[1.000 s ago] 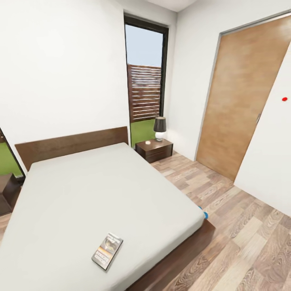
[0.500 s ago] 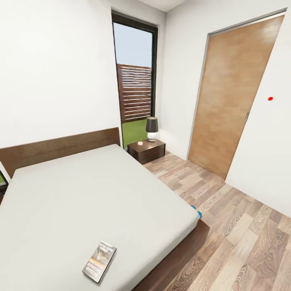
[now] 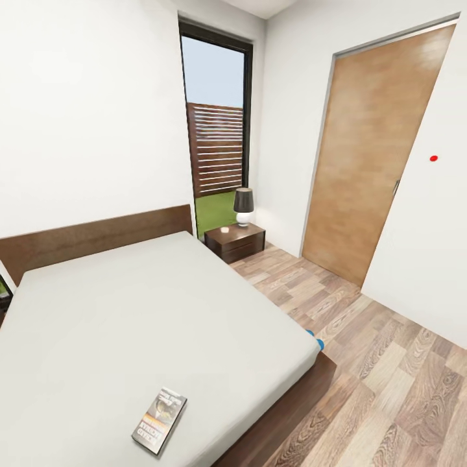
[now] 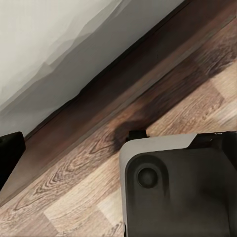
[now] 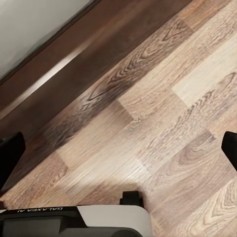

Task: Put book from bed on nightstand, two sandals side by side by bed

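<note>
Nothing has moved in the last half second; head view matches the half-second-old frame. Against the frame a second back the whole view has shifted, so that's camera motion, not the objects.

Book point(image 3: 159, 419) lies flat on the bed point(image 3: 130, 324), on the pale mattress near its foot end, cover up, long axis tilted a bit off the bed's edge. Nothing touching it.

Nightstand point(image 3: 235, 241) sits at the far corner of the bed beside the headboard point(image 3: 91, 240), in front of the tall window point(image 3: 215, 130). On its top: a lamp point(image 3: 244, 206) with dark shade and white base, plus a small pale object I can't identify.

One blue bit of sandal point(image 3: 314, 338) pokes out on the floor point(image 3: 389, 376) just past the bed's right foot corner; mostly hidden by the mattress. Can't tell if that's one sandal or both.

Wood door point(image 3: 370, 162) on the right wall, small red dot point(image 3: 433, 157) on the white wall beside it.

Left wrist view: bed frame edge point(image 4: 128, 98) and mattress over plank floor, robot body point(image 4: 182, 182) below. Left tool: dark fingertip point(image 4: 11, 153) at frame edge; can't tell its state.

Right wrist view: floor and dark bed frame point(image 5: 74, 64). Right tool point(image 5: 118, 150) fingertips sit at opposite frame edges, well apart: released, gripping nothing.
</note>
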Available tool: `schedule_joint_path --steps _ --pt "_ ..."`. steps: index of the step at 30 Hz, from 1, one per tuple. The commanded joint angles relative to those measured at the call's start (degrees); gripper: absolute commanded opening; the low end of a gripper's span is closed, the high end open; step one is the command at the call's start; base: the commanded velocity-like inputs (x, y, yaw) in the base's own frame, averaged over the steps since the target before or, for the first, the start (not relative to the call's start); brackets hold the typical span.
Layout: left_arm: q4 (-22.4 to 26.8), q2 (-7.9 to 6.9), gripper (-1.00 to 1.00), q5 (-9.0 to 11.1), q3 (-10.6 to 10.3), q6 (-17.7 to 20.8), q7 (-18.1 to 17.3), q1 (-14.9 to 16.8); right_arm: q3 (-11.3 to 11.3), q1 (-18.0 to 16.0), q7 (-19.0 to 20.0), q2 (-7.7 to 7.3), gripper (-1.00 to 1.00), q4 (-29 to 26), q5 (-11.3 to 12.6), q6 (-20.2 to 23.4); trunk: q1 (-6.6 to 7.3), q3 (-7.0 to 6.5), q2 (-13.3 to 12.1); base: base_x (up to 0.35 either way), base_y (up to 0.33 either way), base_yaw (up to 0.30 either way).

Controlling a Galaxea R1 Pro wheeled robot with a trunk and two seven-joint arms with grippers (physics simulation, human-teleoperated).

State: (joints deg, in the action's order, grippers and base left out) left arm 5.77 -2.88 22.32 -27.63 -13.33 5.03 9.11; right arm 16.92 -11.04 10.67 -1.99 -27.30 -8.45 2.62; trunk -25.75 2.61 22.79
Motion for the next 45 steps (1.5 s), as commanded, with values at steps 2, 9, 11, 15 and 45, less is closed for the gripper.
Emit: schedule_joint_path --steps 2,9,11,15,45 --pt "0.0 -0.03 1.0 0.4 -0.5 -0.1 0.2 0.0 0.5 0.0 0.5 0.06 1.0 -0.1 -0.6 0.3 -0.04 0.13 0.1 0.0 0.0 0.0" --pt "0.2 -0.07 1.0 0.4 -0.5 -0.2 0.2 0.0 0.5 -0.1 0.5 0.06 1.0 -0.1 -0.6 0.3 -0.04 0.13 0.1 0.0 0.0 0.0" --pt "0.3 -0.07 1.0 0.4 -0.5 -0.2 0.3 0.0 0.5 0.0 0.5 0.04 1.0 -0.1 -0.6 0.3 -0.04 0.13 0.1 0.0 0.0 0.0" --pt "0.4 -0.05 1.0 0.4 -0.5 -0.2 0.4 0.0 0.5 0.0 0.5 0.03 1.0 -0.1 -0.6 0.3 -0.04 0.13 0.1 0.0 0.0 0.0" --pt "43.6 -8.63 1.0 0.6 0.5 23.3 4.0 0.1 0.5 0.0 0.5 -0.03 1.0 -0.1 -0.6 0.3 -0.04 0.13 0.1 0.0 0.0 0.0"
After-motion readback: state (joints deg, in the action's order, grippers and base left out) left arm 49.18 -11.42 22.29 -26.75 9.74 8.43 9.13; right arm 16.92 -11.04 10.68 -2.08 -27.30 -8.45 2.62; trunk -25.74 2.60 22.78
